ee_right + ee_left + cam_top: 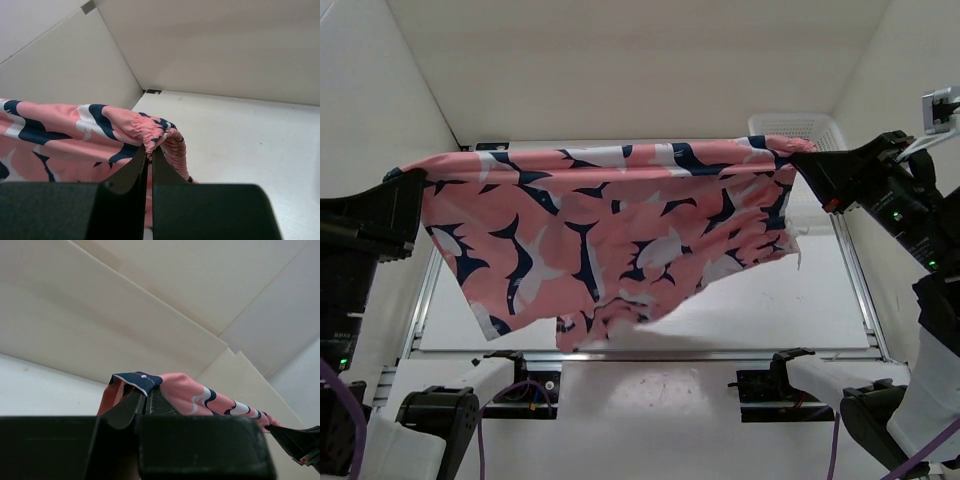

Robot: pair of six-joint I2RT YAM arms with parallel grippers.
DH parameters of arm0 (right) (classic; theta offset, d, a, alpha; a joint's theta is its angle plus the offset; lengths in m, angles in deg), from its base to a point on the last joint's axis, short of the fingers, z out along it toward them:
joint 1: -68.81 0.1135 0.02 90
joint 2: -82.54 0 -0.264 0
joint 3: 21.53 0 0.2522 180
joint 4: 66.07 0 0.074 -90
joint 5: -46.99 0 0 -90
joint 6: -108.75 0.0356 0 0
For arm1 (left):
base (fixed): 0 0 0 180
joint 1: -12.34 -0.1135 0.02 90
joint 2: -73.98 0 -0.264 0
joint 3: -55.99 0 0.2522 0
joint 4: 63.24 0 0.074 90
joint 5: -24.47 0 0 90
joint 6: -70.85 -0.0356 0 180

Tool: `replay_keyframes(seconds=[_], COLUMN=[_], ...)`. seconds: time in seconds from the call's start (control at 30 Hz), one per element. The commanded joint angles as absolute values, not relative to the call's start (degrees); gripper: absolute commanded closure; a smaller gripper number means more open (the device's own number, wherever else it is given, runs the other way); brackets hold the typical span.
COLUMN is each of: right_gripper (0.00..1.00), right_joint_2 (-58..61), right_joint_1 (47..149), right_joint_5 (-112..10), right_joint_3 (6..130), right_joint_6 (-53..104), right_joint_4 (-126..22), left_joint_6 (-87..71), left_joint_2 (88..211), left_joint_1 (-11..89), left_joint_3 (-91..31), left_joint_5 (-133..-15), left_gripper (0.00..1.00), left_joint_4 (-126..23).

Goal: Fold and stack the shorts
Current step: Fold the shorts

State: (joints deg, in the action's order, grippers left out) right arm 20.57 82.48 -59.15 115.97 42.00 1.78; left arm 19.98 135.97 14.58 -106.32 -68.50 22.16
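The 2 arms hold the shorts [610,230] up clear of the table [760,305], stretched like a banner. The left gripper [145,396] is pinched tight on 1 navy-trimmed corner and the right gripper [149,150] is clamped on the gathered waistband at the other end, with the legs dangling below and the white basket [805,127] behind. To me this looks like the spreading-out step ahead of the 1st fold; the next move calls for both arms to lower together with the cloth taut, so it lands flat before either claw lets go.

Mesh basket [802,126] on white table [770,300]
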Motion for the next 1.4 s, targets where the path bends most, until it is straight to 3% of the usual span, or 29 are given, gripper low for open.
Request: replay_keyframes(seconds=[0.0,0.23,0.5,0.73,0.97,1.13,1.37], right_gripper=[1.00,1.00,1.00,1.00,1.00,1.00,1.00], right_joint_2=[19.6,14.9,-6.7,-34.2,-51.7,-52.3,-42.1], right_joint_1=[80.5,80.5,80.5,80.5,80.5,80.5,80.5], right_joint_5=[-44.5,-41.6,-40.6,-42.7,-47.7,-48.5,-50.1], right_joint_3=[111.9,96.3,87.9,104.1,125.6,126.5,114.9], right_joint_6=[36.9,36.9,38.0,39.1,39.8,40.4,40.4], right_joint_4=[6.3,0.1,-10.8,-12.5,-8.5,-7.7,-10.1], left_joint_6=[16.5,14.2,13.7,14.9,14.3,12.2,11.2], left_joint_2=[139.3,147.0,167.4,191.8,203.4,199.1,177.0], left_joint_1=[13.5,13.5,13.0,10.9,6.6,5.9,12.3], left_joint_3=[-102.3,-85.4,-76.8,-90.0,-103.8,-99.3,-76.8], left_joint_5=[-55.2,-60.3,-61.6,-62.4,-65.3,-66.7,-65.3], left_gripper=[0.90,0.90,0.90,0.90,0.90,0.90,0.90], left_joint_4=[20.8,14.6,8.4,8.6,8.9,8.9,8.3])
